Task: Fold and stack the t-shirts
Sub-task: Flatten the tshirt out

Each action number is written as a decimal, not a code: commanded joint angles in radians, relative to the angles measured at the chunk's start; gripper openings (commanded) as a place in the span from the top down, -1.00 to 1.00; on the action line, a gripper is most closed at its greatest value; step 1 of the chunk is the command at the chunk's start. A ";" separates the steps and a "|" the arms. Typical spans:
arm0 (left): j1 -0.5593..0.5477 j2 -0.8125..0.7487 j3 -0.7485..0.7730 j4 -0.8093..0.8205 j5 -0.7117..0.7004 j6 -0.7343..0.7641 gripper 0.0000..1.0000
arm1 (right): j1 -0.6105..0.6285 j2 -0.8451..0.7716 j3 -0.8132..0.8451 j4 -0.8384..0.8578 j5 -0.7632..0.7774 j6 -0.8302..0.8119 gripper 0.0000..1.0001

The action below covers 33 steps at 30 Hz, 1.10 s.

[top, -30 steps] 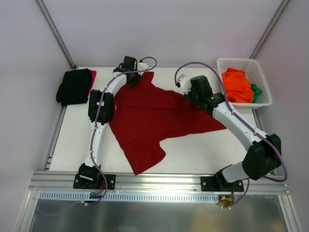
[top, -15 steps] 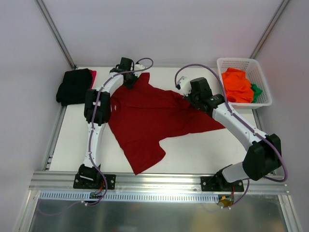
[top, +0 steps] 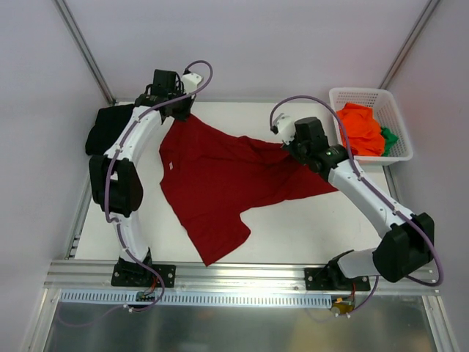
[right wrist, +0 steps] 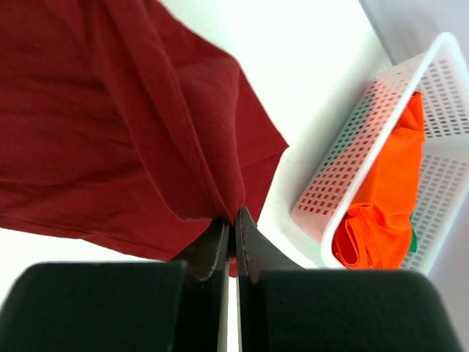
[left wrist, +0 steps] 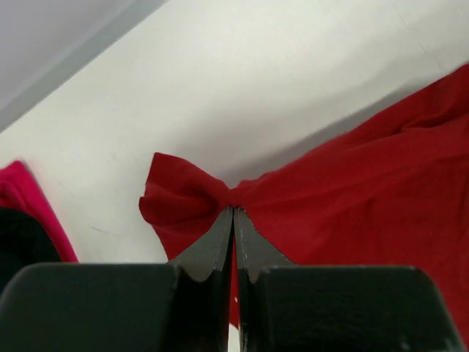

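A plain dark red t-shirt point(top: 220, 183) is seen at the black left claw point(left wrist: 233, 213) and black right claw point(right wrist: 233, 220), a black t-shirt point(top: 99, 132) and bright red t-shirt point(left wrist: 33, 198) are seen left of the left claw, and an orange t-shirt point(top: 359, 130) and green t-shirt point(top: 390, 136) are seen right of the right claw in a white lattice basket point(top: 366, 92).

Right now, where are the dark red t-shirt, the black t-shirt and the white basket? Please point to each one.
dark red t-shirt point(top: 220, 183), top view, middle of its spread body.
black t-shirt point(top: 102, 136), top view, left part of the pile.
white basket point(right wrist: 344, 169), right wrist view, its lattice side wall.
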 commanded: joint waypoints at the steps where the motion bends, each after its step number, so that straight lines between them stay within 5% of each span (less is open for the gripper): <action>1: 0.009 -0.094 -0.088 -0.022 0.044 -0.039 1.00 | -0.041 -0.081 0.045 0.003 0.013 0.020 1.00; 17: 0.046 -0.715 -0.173 -0.015 -0.078 -0.142 1.00 | -0.162 -0.414 0.106 0.107 0.196 0.063 1.00; 33: 0.046 -1.142 -0.196 -0.013 -0.158 -0.112 1.00 | -0.162 -0.635 0.249 -0.103 0.155 0.111 1.00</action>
